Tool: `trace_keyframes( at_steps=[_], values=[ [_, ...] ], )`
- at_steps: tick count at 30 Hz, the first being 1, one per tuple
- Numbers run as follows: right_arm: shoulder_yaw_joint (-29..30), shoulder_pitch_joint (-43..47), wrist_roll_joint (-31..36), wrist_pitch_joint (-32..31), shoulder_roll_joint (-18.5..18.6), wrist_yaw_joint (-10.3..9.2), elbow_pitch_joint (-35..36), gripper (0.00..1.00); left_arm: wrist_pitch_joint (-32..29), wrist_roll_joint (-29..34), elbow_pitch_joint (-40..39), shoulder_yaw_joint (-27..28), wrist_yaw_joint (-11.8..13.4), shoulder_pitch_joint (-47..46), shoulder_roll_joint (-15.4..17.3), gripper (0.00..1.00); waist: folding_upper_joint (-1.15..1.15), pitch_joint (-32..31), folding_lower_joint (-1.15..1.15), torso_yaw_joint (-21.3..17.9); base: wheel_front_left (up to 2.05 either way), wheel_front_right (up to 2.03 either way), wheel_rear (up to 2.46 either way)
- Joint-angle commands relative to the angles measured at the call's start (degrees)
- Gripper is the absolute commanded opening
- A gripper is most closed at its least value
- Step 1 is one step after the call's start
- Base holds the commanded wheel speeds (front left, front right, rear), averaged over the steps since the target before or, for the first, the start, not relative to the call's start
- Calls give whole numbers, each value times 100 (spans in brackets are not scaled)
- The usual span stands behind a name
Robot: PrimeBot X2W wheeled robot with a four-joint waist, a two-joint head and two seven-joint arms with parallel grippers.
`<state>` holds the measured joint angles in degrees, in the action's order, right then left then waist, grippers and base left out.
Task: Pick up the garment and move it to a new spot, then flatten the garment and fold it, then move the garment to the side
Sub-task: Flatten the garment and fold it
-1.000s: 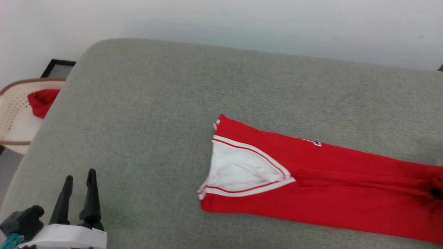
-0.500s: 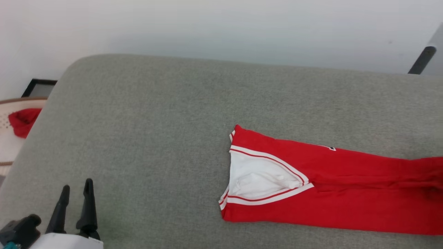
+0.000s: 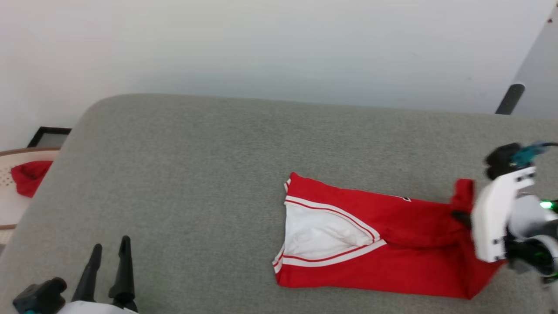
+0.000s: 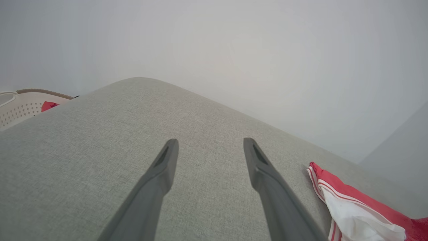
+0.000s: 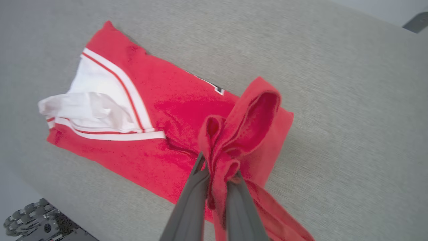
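Red cloth is bunched between the two dark fingers of the right gripper (image 5: 219, 169), which are pinched together on the hem end of the garment (image 5: 174, 110). The pinched edge stands up off the surface in a looped fold. The rest of the shirt lies flat as a long narrow strip, folded lengthwise by the look of it, with a white sleeve (image 5: 97, 97) and its striped trim on top at the end away from the gripper. Holding the hem raised like this suits a fold across the length: the loose end could be carried over toward the sleeve end while the shirt's own weight pins the other end. I read this as the second fold, with the move to the side not yet done.

The garment sits on the right half of a grey cushion (image 3: 174, 174). A sliver of black-and-white lettering (image 3: 405, 199) peeks out along its far edge.

The left gripper (image 4: 211, 142) hovers low over bare grey fabric near the front left corner, fingers spread wide and holding nothing. It is well apart from the shirt, likely parked there to leave the fold room.

Past the cushion's left edge stands a cream basket (image 3: 26, 150) with a small plain red cloth (image 3: 28, 181) in it.
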<state>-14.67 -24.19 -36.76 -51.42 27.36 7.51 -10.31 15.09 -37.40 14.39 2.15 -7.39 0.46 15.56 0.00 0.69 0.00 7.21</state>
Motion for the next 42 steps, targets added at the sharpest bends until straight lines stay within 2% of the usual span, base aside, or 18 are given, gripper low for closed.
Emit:
trace_keyframes(
  at_steps=[1,9,17,24,25,26,28,29,30,36,42],
  values=[
    [-30,24,49,-3,-97,-4,41,0,3,-1,20,-26,-16,-14,1,100,0,-53,0,109,0,0,0],
    [-475,-300,365,36,-861,-4,-109,0,3,0,129,-306,-16,-206,-82,100,0,-58,0,535,0,0,0],
    [-627,-659,690,325,-1388,-4,-860,0,3,-8,225,-571,-16,-431,-176,100,0,-10,0,1001,0,0,0],
    [-881,-1010,904,687,-1791,-4,-1756,0,3,-10,261,-607,-16,-507,-255,100,0,24,0,1095,0,0,0],
    [-915,-1057,919,753,-1835,-4,-1870,9,3,-12,266,-607,-16,-509,-263,100,0,30,0,1095,0,0,0],
    [-939,-1109,924,827,-1869,-4,-1982,29,3,-8,273,-613,-16,-512,-271,100,0,36,0,1097,0,0,0],
    [-1036,-1200,888,918,-1925,-4,-2184,53,3,-19,277,-622,-16,-534,-293,100,0,41,0,1095,0,0,0],
    [-1085,-1246,858,963,-1939,-4,-2266,83,3,-15,280,-619,-16,-543,-297,100,0,41,0,1085,0,0,0],
    [-1116,-1295,839,1009,-1944,-4,-2339,100,3,-11,284,-613,-16,-546,-299,100,0,40,0,1070,0,0,0],
    [-1409,-1495,452,1224,-1880,-4,-2360,100,2,46,238,-483,-16,-457,-259,100,0,-4,0,840,0,0,0],
    [-1654,-1440,77,1553,-1435,-4,-1847,100,1,166,110,-313,-16,-335,-201,100,0,-88,0,432,0,0,0]
  ],
)
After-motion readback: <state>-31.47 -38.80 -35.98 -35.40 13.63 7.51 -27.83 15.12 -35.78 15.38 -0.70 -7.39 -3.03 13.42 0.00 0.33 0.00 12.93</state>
